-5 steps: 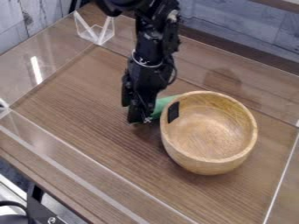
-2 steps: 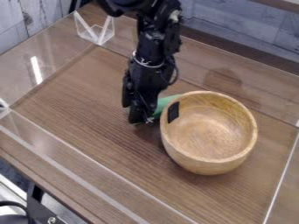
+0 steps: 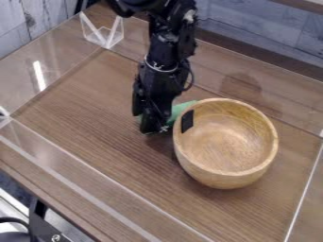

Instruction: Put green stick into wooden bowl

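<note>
The wooden bowl point(image 3: 228, 142) stands on the tabletop at centre right, round and light tan, with a small black mark point(image 3: 187, 120) at its left rim. Just left of that rim lies the green stick point(image 3: 173, 113), mostly covered by my gripper point(image 3: 155, 121). The black gripper points steeply down onto the stick and its fingers are shut on it, low against the table. Only a bright green strip shows beside the fingers.
The wooden table point(image 3: 89, 132) has clear plastic walls around it, with a low front edge point(image 3: 113, 189) and a left panel point(image 3: 32, 57). A clear plastic corner piece sits at the back left. Open tabletop lies left of and in front of the gripper.
</note>
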You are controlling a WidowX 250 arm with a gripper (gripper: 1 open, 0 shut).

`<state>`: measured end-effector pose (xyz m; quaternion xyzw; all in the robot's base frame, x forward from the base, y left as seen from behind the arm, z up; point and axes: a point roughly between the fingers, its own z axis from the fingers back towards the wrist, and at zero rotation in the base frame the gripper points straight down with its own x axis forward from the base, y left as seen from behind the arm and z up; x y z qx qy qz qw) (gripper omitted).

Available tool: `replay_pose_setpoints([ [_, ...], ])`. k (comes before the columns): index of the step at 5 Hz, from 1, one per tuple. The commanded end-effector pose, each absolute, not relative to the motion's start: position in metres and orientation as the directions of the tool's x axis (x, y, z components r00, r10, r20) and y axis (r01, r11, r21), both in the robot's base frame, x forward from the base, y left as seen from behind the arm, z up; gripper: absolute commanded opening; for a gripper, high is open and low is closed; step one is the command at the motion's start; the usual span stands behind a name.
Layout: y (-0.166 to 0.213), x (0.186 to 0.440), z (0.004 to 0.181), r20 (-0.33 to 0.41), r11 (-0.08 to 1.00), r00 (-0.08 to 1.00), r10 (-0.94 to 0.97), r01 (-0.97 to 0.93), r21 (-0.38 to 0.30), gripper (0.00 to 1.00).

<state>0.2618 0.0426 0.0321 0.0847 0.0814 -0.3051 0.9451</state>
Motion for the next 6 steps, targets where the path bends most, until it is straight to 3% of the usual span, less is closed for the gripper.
replay_pose_setpoints([
  [1,0.0404,0.2744,0.0434,-0.165,0.801,0.811,-0.561,0.582,0.143,0.0],
  [6,0.0366,0.2775,0.0479,-0.147,0.835,0.846,-0.512,0.531,0.145,0.0],
])
